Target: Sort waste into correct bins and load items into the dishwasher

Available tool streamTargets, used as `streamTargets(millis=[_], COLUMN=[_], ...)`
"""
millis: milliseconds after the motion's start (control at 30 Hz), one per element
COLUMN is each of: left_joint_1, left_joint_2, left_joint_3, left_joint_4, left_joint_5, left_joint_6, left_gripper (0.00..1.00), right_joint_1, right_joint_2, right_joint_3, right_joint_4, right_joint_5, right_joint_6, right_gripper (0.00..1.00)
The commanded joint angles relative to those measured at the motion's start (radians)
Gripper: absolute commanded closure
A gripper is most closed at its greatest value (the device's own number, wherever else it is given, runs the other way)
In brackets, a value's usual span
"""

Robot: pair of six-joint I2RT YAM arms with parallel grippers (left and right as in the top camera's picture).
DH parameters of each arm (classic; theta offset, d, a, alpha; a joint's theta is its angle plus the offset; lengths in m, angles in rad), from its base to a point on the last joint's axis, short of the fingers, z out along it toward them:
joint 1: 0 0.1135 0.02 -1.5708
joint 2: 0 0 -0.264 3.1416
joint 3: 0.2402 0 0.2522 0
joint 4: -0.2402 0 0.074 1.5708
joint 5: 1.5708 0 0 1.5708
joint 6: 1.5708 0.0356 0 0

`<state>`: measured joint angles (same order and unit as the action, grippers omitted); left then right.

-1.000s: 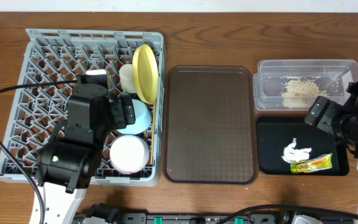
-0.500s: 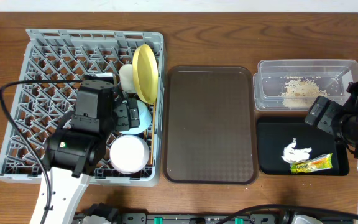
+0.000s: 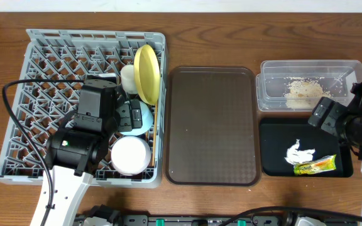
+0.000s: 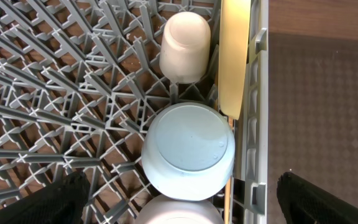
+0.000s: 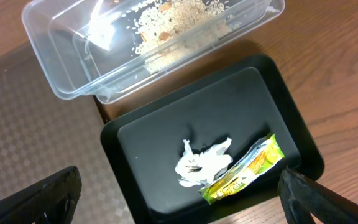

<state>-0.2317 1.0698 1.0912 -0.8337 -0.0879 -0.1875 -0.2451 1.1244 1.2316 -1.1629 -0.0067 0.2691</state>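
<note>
The grey dish rack holds an upright yellow plate, a small white cup, an upturned light blue bowl, a white bowl and wooden chopsticks along its right wall. My left gripper is open and empty, above the two bowls. The clear tub holds beige food scraps. The black tray holds the white tissue and the snack wrapper. My right gripper is open and empty above the black tray.
A dark brown serving tray lies between the rack and the two bins. The left arm's black cable loops over the rack's left side. The right arm's body stands at the table's right edge.
The left arm has moved a little to the right and farther over the rack, then nearly stopped. The right arm and all objects have not moved.
</note>
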Motion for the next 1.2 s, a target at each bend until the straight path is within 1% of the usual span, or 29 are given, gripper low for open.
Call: streamTargets(millis=[0, 200, 467, 567, 633, 733, 867, 1033, 1167], left_joint_1=[0.004, 0.004, 0.004, 0.004, 0.004, 0.004, 0.004, 0.004, 0.004], left_joint_2=[0.002, 0.002, 0.002, 0.002, 0.002, 0.002, 0.002, 0.002, 0.002], left_joint_3=[0.01, 0.01, 0.01, 0.01, 0.01, 0.01, 0.01, 0.01, 0.01], left_joint_4=[-0.003, -0.003, -0.003, -0.003, -0.003, -0.003, -0.003, -0.003, -0.003], left_joint_5=[0.002, 0.002, 0.002, 0.002, 0.002, 0.002, 0.002, 0.002, 0.002], left_joint_6=[-0.013, -0.013, -0.013, -0.013, -0.013, -0.013, -0.013, -0.013, -0.013], left_gripper=[0.02, 0.02, 0.02, 0.02, 0.02, 0.02, 0.02, 0.02, 0.02], right_joint_1=[0.029, 0.129, 0.385, 0.43, 0.433, 0.433, 0.423, 0.379, 0.369], right_joint_2=[-0.087, -0.235, -0.452, -0.53, -0.578, -0.676, -0.827, -0.997, -1.077], right_joint_3=[0.011, 0.011, 0.005, -0.024, -0.06, -0.167, -0.391, -0.694, -0.882], right_joint_4=[-0.001, -0.001, 0.0, 0.029, 0.077, 0.215, 0.488, 0.84, 1.078], right_joint_5=[0.002, 0.002, 0.004, 0.022, 0.021, 0.019, -0.031, -0.126, -0.164], right_joint_6=[-0.001, -0.001, -0.003, -0.016, -0.017, -0.033, -0.104, -0.106, -0.105], right_gripper=[0.01, 0.01, 0.01, 0.01, 0.01, 0.01, 0.01, 0.01, 0.01])
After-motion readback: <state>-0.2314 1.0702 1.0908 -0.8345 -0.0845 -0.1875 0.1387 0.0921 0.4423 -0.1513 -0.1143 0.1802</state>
